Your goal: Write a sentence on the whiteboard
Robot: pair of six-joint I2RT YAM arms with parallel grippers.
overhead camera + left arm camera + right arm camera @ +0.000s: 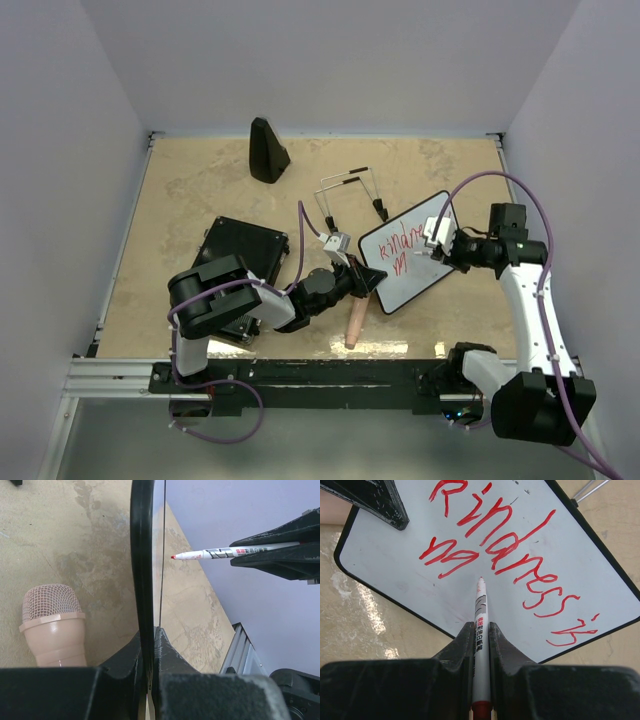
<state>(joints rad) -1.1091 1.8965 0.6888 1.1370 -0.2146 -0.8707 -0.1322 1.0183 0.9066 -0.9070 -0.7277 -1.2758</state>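
**Whiteboard pinched at one edge, red pen right up at the writing**

So at this point the whiteboard (pixel 408 250) was held roughly flat above the table with its white face up. The left gripper (pixel 149 636) was clamped tight on the thin black frame at the middle of the board's left short edge, one finger on each side. In the left wrist view the board ran straight out between them, edge-on. The black wire stand legs (pixel 379 208) stuck out from the board's far side.

The right gripper (pixel 480 630) was closed on a marker (pixel 480 612), white barrel with red print and a red tip, aimed straight at the board's face. From the left wrist camera the tip looked just off the surface, very near but with a sliver of gap. From the right wrist camera I couldn't tell if it touched.

There was red handwriting on the board: something like "kindness" with a short bit after it. Under that was a shorter second line I couldn't really make out. The marker tip was just to the right of that second line.

Other stuff around the board: a pinkish microphone (pixel 354 325) lay on the table (pixel 190 190) just beside the board's near-left corner, right by the left gripper. A flat black case (pixel 248 250) was off to the board's left, partly under the left arm. A dark wedge-shaped thing (pixel 268 150) stood well apart from the board, out to its far left
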